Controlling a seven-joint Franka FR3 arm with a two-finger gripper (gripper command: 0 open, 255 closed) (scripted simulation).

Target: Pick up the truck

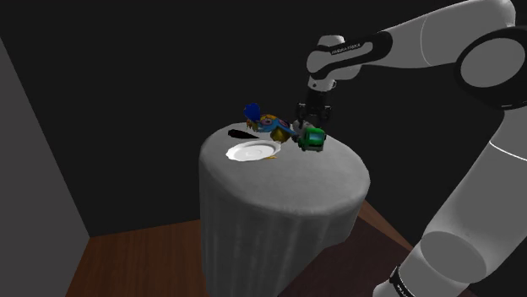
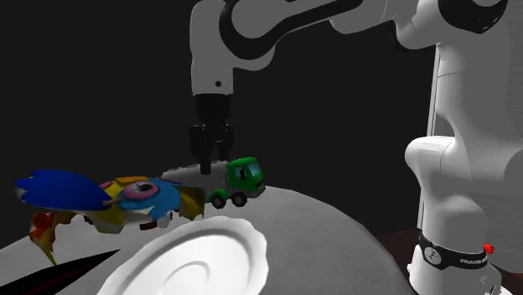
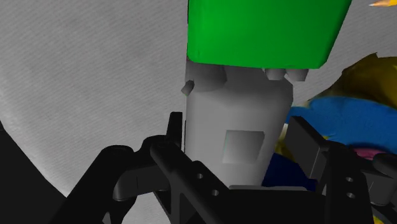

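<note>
The gripper [image 2: 211, 165] sits over the truck [image 2: 244, 174] near the table's [image 1: 279, 198] far edge, fingers [image 3: 306, 141] apart astride its grey body, so closing then lifting looks due next

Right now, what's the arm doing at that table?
The white arm has its black tool lowered over the toy truck on the cloth-covered round table. The fingers straddle the truck's grey rear body behind the green cab, and a gap shows at one side, so it is not clamped. The truck sits on the table, not yet lifted. A white plate and a colourful blue-and-yellow toy lie close beside it.
</note>
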